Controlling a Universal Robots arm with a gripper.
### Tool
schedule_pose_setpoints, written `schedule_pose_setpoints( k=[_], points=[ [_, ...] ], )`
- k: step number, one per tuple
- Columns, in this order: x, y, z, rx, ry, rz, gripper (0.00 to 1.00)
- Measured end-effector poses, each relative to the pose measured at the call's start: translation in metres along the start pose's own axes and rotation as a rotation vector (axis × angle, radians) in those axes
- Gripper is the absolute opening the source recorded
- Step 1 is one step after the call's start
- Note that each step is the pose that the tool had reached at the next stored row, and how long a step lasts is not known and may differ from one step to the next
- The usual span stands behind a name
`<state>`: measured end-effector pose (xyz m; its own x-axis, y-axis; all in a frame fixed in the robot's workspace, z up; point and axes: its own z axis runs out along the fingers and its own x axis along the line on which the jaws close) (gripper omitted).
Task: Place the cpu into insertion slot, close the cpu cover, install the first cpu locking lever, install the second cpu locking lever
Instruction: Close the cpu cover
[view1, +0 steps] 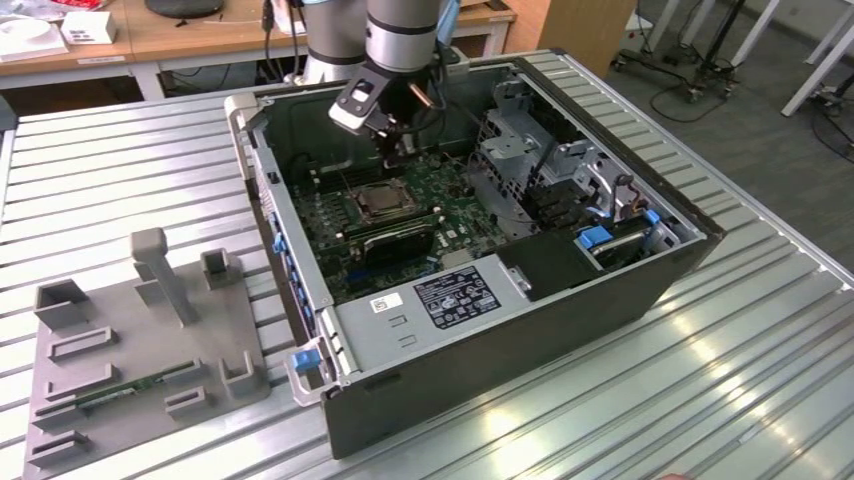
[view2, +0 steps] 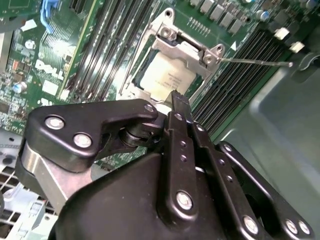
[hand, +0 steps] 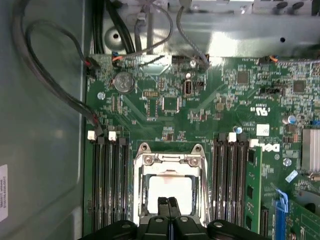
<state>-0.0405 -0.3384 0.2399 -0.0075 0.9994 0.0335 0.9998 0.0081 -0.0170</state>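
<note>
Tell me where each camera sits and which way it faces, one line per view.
Exterior view: off the arm, raised, looking down into the open computer case; the arm and gripper show reaching in.
First wrist view: on the arm, facing the motherboard squarely; the shut fingertips show.
Second wrist view: on the arm, looking obliquely over the gripper's black linkage.
Shared: both wrist views show the cpu framed by the cpu cover, just past the fingertips.

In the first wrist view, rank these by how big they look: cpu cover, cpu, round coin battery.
1. cpu cover, the silver frame around the chip.
2. cpu, seen inside the frame's window.
3. coin battery, clearly smallest.
All three lie on the same board, so nearness hardly skews the order.
</note>
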Motion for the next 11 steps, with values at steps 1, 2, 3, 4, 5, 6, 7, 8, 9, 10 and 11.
schedule_pose_setpoints(
  k=[1,2,3,4,5,6,7,8,9,10,11],
  points=[
    [0.0000,0.0000,0.0004,0.0073,-0.0001,0.000,0.11],
    [0.0000,0.0000,0.0009,0.0131,-0.0004,0.000,0.11],
    [0.0000,0.0000,0.0012,0.0158,-0.0006,0.000,0.11],
    [-0.0001,-0.0001,0.0012,0.0160,-0.0007,0.001,0.11],
    [-0.0001,-0.0001,0.0012,0.0159,-0.0007,0.000,0.11],
    [-0.0001,-0.0001,0.0012,0.0157,-0.0007,0.000,0.11],
    [-0.0001,-0.0001,0.0012,0.0154,-0.0007,0.000,0.11],
    [0.0000,-0.0003,0.0012,0.0154,-0.0007,0.000,0.11],
    [0.0000,-0.0011,0.0013,0.0143,-0.0005,0.001,0.11],
    [-0.0001,-0.0028,0.0015,0.0118,-0.0006,0.000,0.11],
    [0.0000,-0.0045,0.0019,0.0082,-0.0015,0.000,0.11]
  ],
)
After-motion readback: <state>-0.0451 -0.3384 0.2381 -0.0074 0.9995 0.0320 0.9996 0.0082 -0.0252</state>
